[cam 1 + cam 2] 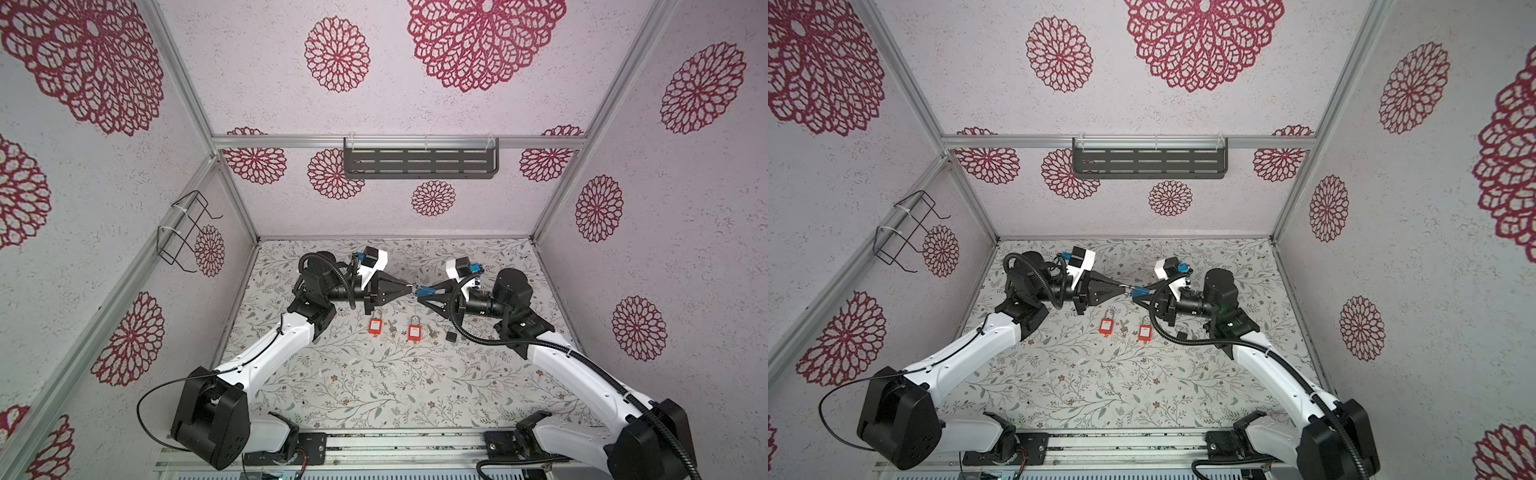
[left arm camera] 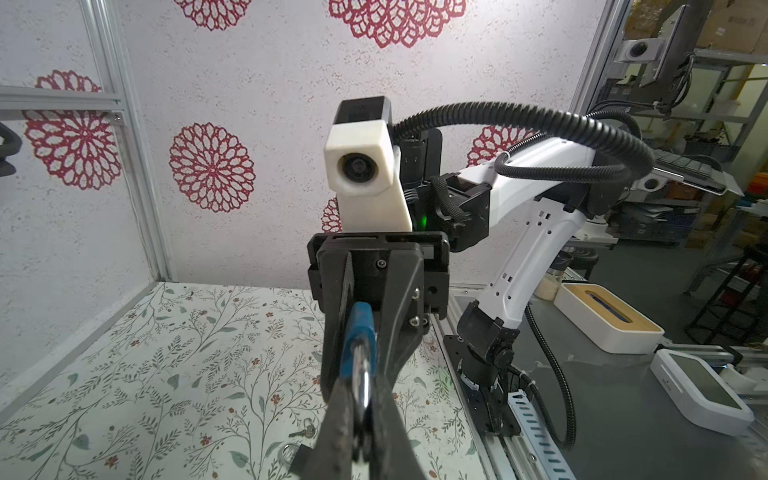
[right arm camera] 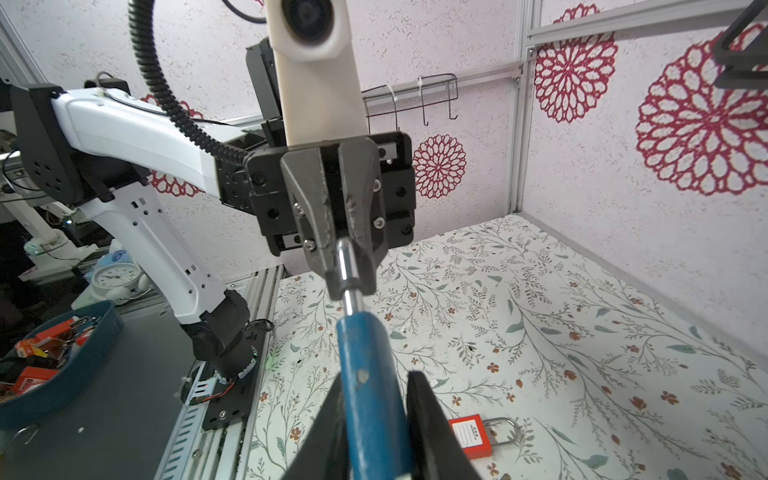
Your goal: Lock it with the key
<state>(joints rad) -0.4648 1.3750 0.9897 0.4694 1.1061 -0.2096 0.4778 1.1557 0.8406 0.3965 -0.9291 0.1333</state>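
A blue padlock (image 1: pixel 424 290) hangs in the air above the middle of the table, between both arms. My left gripper (image 1: pixel 411 289) is shut on its silver shackle (image 2: pixel 364 380), and the shackle (image 3: pixel 347 270) sticks out between the left fingers (image 3: pixel 320 216). My right gripper (image 3: pixel 374 376) has its jaws against the two sides of the blue body (image 3: pixel 365 386). A small key (image 1: pixel 390 326) lies on the table under the grippers, and another key (image 1: pixel 433 332) lies further right. No key is in either gripper.
Two red padlocks (image 1: pixel 375 325) (image 1: pixel 414 333) lie on the flowered table (image 1: pixel 374 386) below the grippers, beside a black padlock (image 1: pixel 451 336). A dark shelf (image 1: pixel 420 162) hangs on the back wall and a wire rack (image 1: pixel 183 232) on the left wall.
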